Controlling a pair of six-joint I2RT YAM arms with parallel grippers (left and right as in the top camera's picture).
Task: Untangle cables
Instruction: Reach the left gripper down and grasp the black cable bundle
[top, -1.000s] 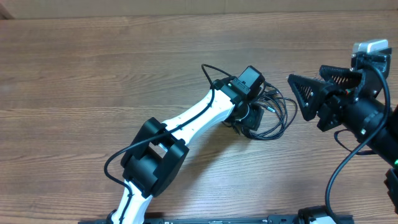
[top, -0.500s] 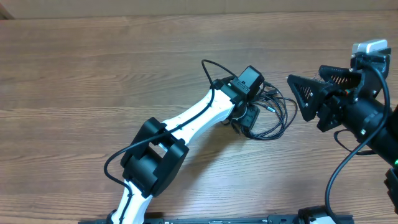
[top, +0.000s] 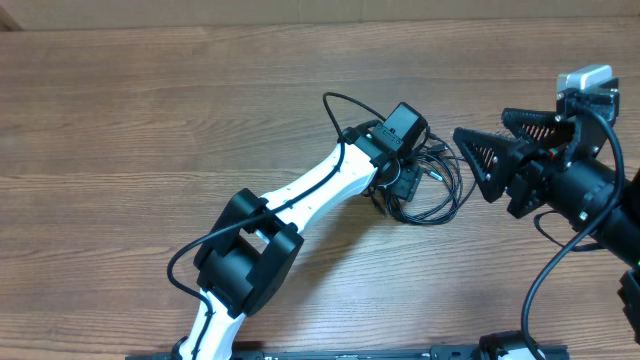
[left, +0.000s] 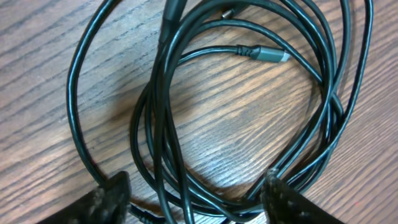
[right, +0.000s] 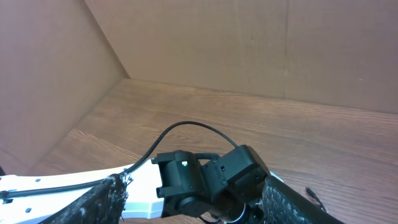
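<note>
progress: early, no strand separated | cables (left: 158, 155): one overlapping coil on the worktop (top: 150, 120) | left gripper (left: 196, 202): jaws spread, straddling the coil, grasping nothing | right gripper (right: 193, 200): jaws spread, empty, high above the worktop | remaining: the whole untangling

Left arm (top: 315, 185): white shell links with black joint housings, and a large black joint block toward 7 o'clock.
Left arm wiring (top: 335, 103): black cable looping off the wrist.
Left wrist camera (top: 405, 125): small black box.
Left wrist light (right: 185, 164): tiny green dot.
Right arm (top: 585, 190): all black, at 3 o'clock, with a black cable trailing toward 5 o'clock.
Right wrist camera (top: 588, 80): silver-grey box.
Right gripper (top: 478, 125) fingers (top: 482, 160): black, triangular, ribbed.
Left gripper (left: 199, 199) fingertips (left: 106, 199): rough, speckled black.
</note>
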